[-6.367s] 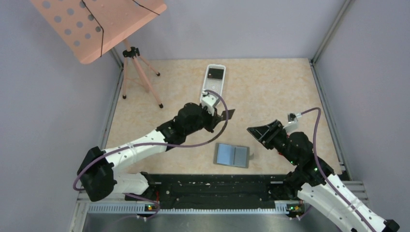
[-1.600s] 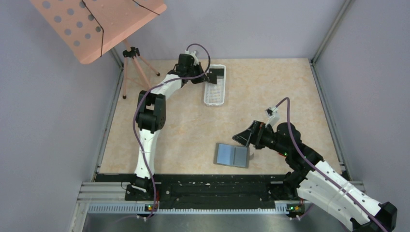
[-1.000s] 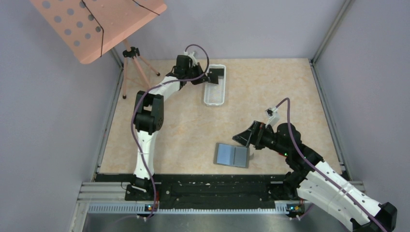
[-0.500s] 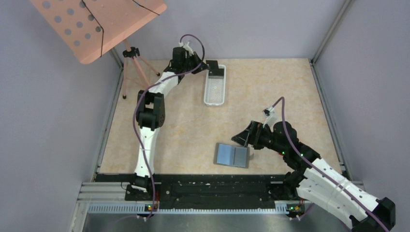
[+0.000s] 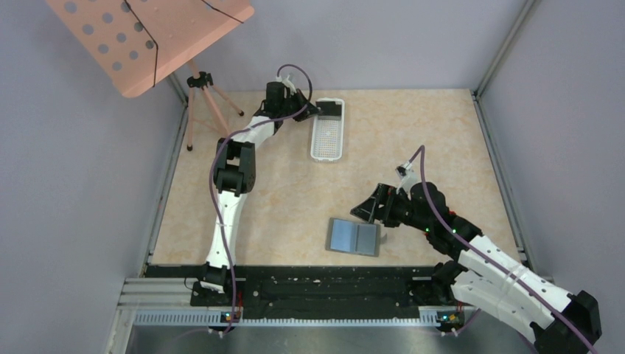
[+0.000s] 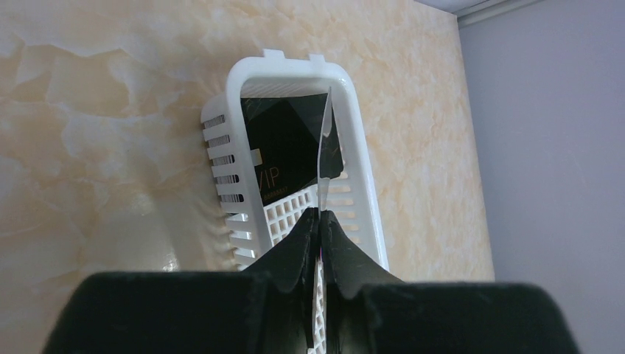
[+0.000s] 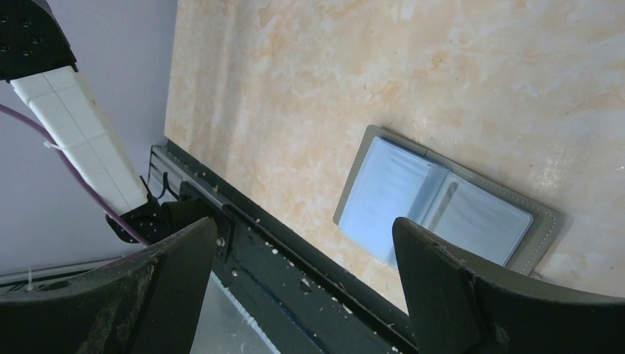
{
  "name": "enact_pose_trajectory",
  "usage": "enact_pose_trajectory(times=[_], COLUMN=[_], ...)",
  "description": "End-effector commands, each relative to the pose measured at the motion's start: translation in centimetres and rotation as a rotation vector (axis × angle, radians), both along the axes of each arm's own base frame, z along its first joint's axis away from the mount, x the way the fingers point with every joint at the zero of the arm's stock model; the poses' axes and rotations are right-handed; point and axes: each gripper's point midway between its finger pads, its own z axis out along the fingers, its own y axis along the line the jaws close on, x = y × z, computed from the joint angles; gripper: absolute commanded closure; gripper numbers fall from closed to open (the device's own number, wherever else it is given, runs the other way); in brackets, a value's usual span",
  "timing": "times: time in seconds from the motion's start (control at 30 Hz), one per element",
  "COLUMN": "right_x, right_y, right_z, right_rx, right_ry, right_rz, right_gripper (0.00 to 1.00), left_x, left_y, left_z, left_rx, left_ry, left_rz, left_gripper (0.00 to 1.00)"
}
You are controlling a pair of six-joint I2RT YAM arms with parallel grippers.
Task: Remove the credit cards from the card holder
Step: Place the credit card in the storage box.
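The grey card holder (image 5: 354, 237) lies open near the table's front edge, its blue-grey pockets up; it also shows in the right wrist view (image 7: 442, 203). I cannot tell if cards sit in its pockets. My right gripper (image 5: 366, 210) is open and empty, hovering just above the holder's far right edge (image 7: 304, 225). My left gripper (image 5: 313, 110) is at the far end of the table, shut on a thin card (image 6: 324, 140) seen edge-on over the white basket (image 6: 221, 158). A black card marked VIP (image 6: 284, 147) lies in the basket. No red card is in view.
The white perforated basket (image 5: 318, 151) lies at the far middle of the table. A pink perforated stand on a tripod (image 5: 199, 85) is at the far left. A black rail (image 5: 324, 284) runs along the near edge. Walls close the left, right and back sides.
My left arm has stretched from mid-table to the far basket with the card. My right gripper has moved left and down toward the holder. The holder has not moved.
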Motion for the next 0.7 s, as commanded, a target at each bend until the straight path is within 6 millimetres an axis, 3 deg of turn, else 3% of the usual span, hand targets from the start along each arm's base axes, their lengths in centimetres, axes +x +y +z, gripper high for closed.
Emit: enact_pose_trajectory(times=[0.0,0.67], right_x=[1.5,2.3], right_y=[0.8,1.3], right_z=[3.7,3.6], right_rx=[0.054,0.070], right_ry=[-0.090,-0.080], right_rz=[-0.003,-0.022], right_gripper=[0.11,0.11], left_x=[1.4,2.6], left_y=[-0.3,-0.7], left_z=[3.5,4.1], left_rx=[-0.048,-0.094], left_ry=[-0.119,-0.185], left_rz=[-0.005,0.034], left_gripper=[0.90,0.63])
